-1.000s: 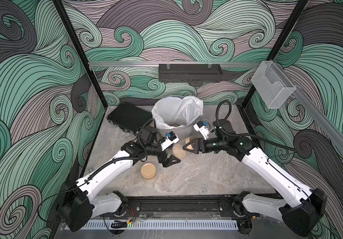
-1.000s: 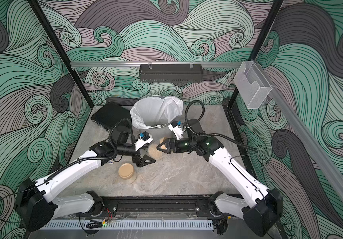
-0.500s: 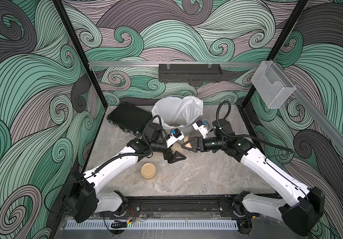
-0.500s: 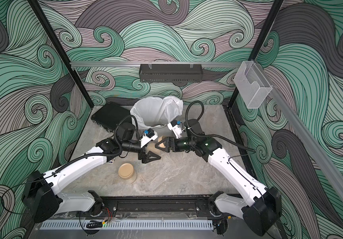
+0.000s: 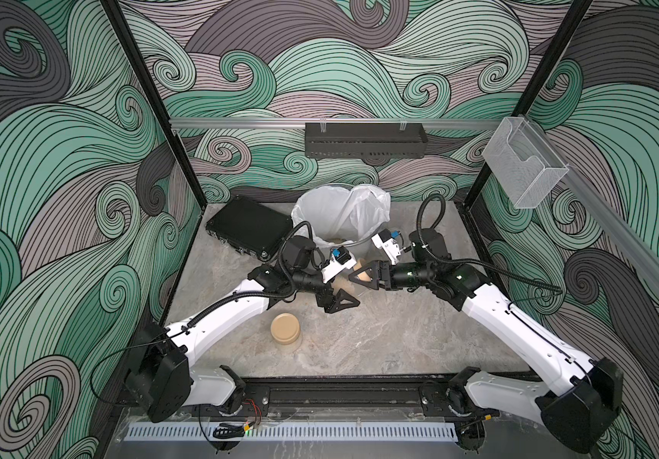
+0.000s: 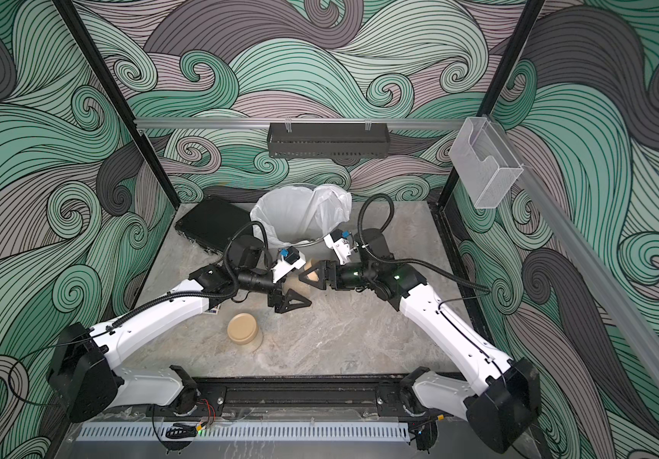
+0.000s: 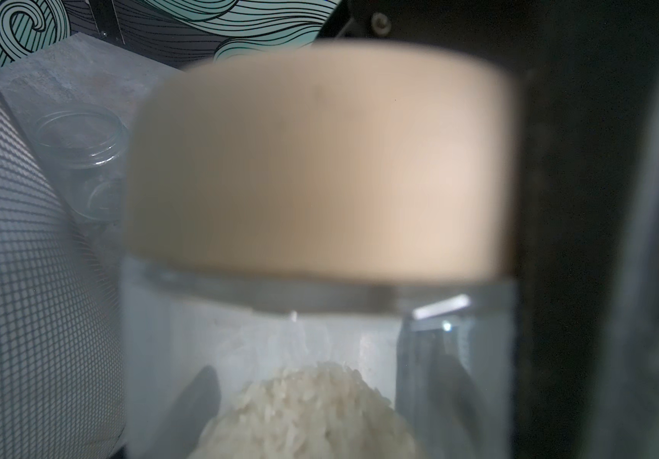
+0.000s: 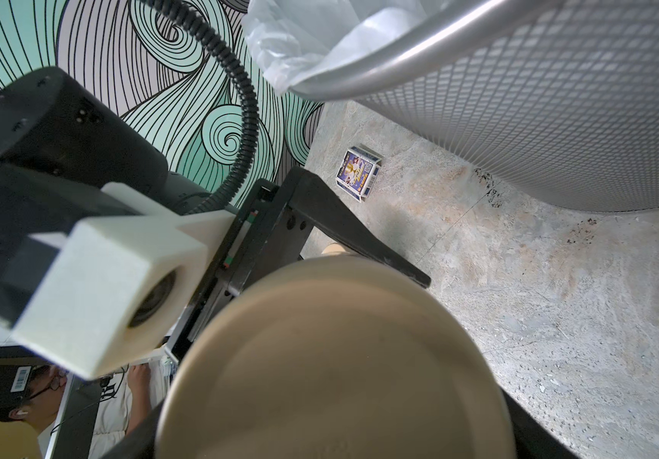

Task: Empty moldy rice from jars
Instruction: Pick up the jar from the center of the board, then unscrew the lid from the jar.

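A clear jar (image 7: 169, 337) with a tan lid (image 7: 320, 159) stands just in front of the bin, with moldy rice (image 7: 308, 413) heaped in its bottom. My left gripper (image 5: 340, 294) is shut on its glass body. The dark fingers (image 7: 451, 381) show through the glass on both sides. My right gripper (image 5: 361, 275) reaches in from the other side and is shut on the lid (image 8: 332, 357), which fills the space between its jaws. A second lidded jar (image 5: 286, 328) stands alone nearer the front. An empty, lidless jar (image 7: 81, 159) sits beside the bin.
The silver mesh bin (image 5: 340, 214) with a white liner stands at the back, its wall (image 8: 558, 99) close to both grippers. A black case (image 5: 248, 226) lies at the back left. A small printed card box (image 8: 359, 173) lies on the floor under the left arm.
My left arm shifted a little and shut its gripper on the jar. The right gripper stayed on the lid, almost still.
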You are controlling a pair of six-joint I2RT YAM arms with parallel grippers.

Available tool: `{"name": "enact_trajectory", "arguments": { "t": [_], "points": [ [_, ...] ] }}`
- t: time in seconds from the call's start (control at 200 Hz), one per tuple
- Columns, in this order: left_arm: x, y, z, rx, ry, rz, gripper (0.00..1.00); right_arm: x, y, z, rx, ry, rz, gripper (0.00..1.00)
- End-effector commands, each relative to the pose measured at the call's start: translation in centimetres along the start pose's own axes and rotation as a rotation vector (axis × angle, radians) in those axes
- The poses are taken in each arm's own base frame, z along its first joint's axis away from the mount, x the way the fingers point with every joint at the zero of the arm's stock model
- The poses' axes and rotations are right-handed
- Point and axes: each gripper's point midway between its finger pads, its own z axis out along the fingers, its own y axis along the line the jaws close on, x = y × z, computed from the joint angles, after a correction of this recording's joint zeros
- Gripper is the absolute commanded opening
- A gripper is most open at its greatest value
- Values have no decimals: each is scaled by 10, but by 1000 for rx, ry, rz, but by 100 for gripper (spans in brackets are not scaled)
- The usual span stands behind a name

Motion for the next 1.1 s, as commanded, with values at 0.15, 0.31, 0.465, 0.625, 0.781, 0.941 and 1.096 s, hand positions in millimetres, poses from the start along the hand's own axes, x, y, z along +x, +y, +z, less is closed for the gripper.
{"name": "enact_trajectory", "arguments": {
  "t": [0.15, 0.31, 0.465, 0.625, 0.781, 0.941, 1.096],
  "points": [
    [-46, 0, -14, -78, -116, 82, 21, -8, 27, -6, -74, -45, -111, 96],
    [-51, 0, -23, -118, -136, 89, 19, -12, 27, -12, -46, -69, -132, 99],
    [-54, -1, -32, -154, -157, 89, 19, -12, 23, -20, -4, -71, -135, 99],
    [-57, -2, -42, -198, -174, 103, 19, -21, 20, -33, 47, -132, -152, 99],
    [-62, -3, -48, -217, -199, 126, 19, -28, 24, -40, 50, -160, -163, 99],
    [-61, -2, -45, -212, -195, 131, 19, -37, 37, -44, 13, -190, -192, 99],
    [-67, -4, -45, -209, -217, 142, 19, -48, 44, -42, -21, -227, -198, 99]
  ]
}}
